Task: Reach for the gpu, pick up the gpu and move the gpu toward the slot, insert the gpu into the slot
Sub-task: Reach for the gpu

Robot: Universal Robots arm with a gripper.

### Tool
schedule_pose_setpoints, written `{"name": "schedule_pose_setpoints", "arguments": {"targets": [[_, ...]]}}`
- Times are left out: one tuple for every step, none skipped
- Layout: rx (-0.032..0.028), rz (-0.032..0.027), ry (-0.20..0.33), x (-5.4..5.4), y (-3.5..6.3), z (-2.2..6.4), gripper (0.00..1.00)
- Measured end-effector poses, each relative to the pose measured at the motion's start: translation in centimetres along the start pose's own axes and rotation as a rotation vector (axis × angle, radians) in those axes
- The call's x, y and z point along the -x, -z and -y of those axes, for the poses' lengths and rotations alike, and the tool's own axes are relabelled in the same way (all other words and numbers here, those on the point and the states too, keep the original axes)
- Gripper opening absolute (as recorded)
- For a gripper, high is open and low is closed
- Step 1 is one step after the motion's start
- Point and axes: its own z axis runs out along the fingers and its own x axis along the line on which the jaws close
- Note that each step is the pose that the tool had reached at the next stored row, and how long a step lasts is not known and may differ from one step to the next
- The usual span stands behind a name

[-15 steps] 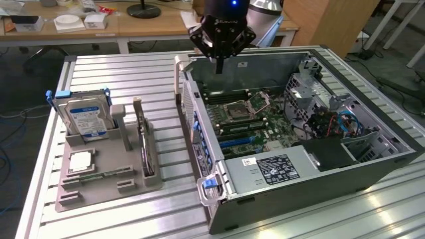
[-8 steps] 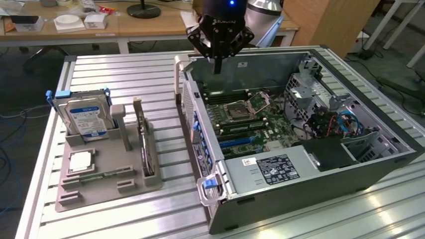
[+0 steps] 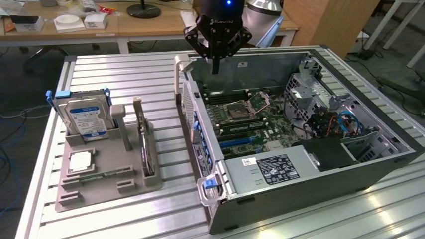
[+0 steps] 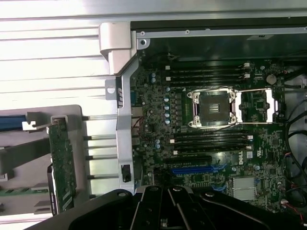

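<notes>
The gpu (image 3: 145,149) stands on edge in a grey holder (image 3: 99,186) on the exterior view's left; in the wrist view the gpu (image 4: 62,163) shows as a thin green card seen edge-on. My gripper (image 3: 214,65) hangs shut and holding nothing above the far wall of the open computer case (image 3: 312,169), well away from the gpu. Its black body (image 4: 165,203) shows in the wrist view. The blue slot (image 3: 238,141) lies on the motherboard near the case's middle, and in the wrist view the slot (image 4: 192,170) sits just beyond my gripper.
A silver hard drive (image 3: 83,117) with a blue-white label stands in the same holder, beside the gpu. The motherboard carries an open CPU socket (image 4: 213,108) and memory slots. Cables and a drive cage (image 3: 332,119) fill the case's right side. A desk (image 3: 133,25) stands behind the ribbed table.
</notes>
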Motion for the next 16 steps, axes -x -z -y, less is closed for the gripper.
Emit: {"name": "schedule_pose_setpoints", "arguments": {"targets": [[0.0000,0.0000,0.000,-0.06,0.00,0.01,0.10],[0.0000,0.0000,0.000,-0.12,0.01,0.01,0.10],[-0.0001,0.0000,0.000,-0.18,0.01,0.02,0.10],[0.0000,0.0000,0.000,-0.25,0.01,0.03,0.10],[0.0000,0.0000,0.000,-0.31,0.01,0.04,0.10],[0.0000,0.0000,0.000,-0.37,0.01,0.05,0.10],[0.0000,0.0000,0.000,-0.43,0.01,0.05,0.10],[0.0000,0.0000,0.000,-0.49,0.01,0.06,0.10],[0.0000,0.0000,0.000,-0.55,0.02,0.07,0.10],[0.0000,0.0000,0.000,-0.61,0.02,0.08,0.10],[0.0000,0.0000,0.000,-0.67,0.02,0.08,0.10],[0.0000,0.0001,0.000,-0.72,0.02,0.09,0.10],[0.0000,0.0000,0.000,-0.78,0.02,0.10,0.10],[0.0001,0.0000,0.000,-0.84,0.02,0.11,0.10],[0.0000,0.0000,0.000,-0.90,0.03,0.12,0.10],[0.0000,0.0000,0.000,-0.97,0.03,0.13,0.10]]}}
